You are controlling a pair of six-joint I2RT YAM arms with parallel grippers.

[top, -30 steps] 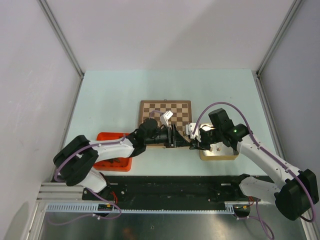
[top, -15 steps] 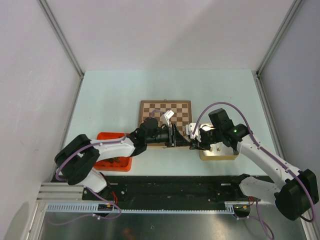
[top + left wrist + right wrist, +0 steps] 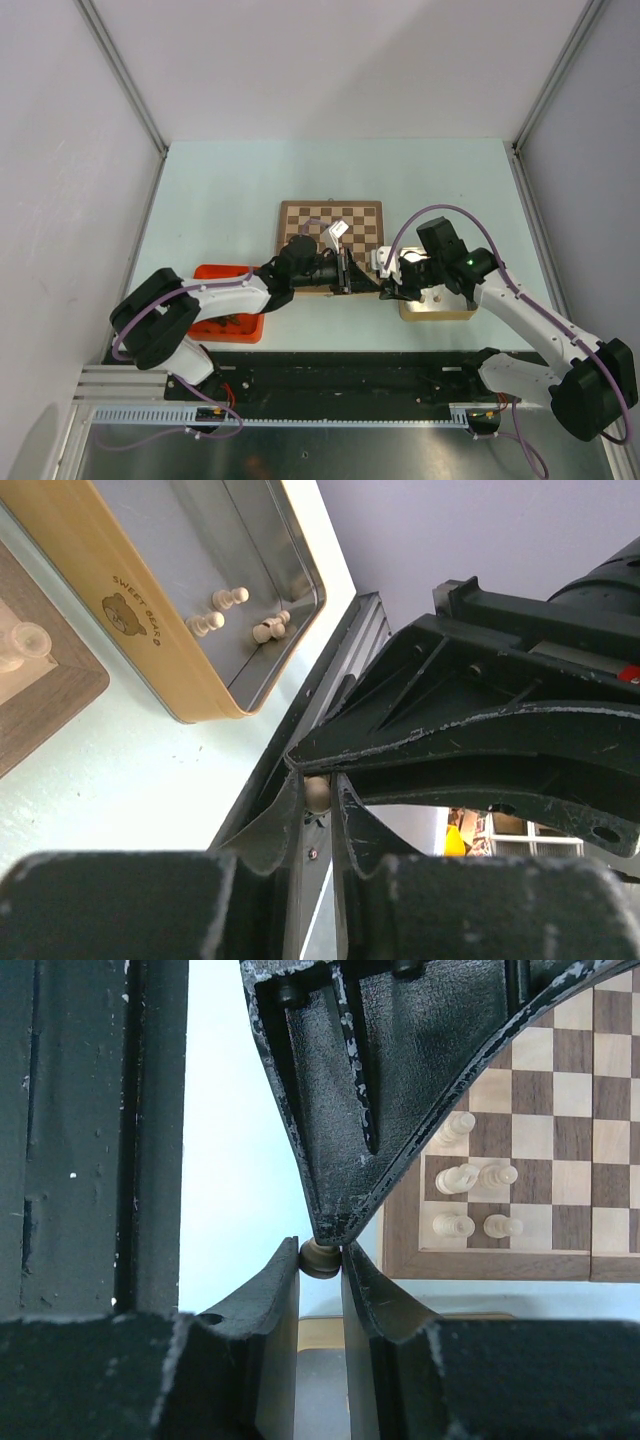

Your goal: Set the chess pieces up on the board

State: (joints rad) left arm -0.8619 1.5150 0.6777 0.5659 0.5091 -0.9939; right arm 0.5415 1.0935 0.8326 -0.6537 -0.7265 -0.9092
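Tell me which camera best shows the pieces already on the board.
Right wrist: five pale pieces sit clear near the board's edge. Left wrist catches only one at a corner; the top view shows them too small to tell.

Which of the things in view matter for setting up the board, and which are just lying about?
In the job: the board; pale pieces standing on it; one held piece, pinched where left gripper and right gripper meet; loose pieces in the gold tin.
Lying about: the red tray; the tin itself, only a container.
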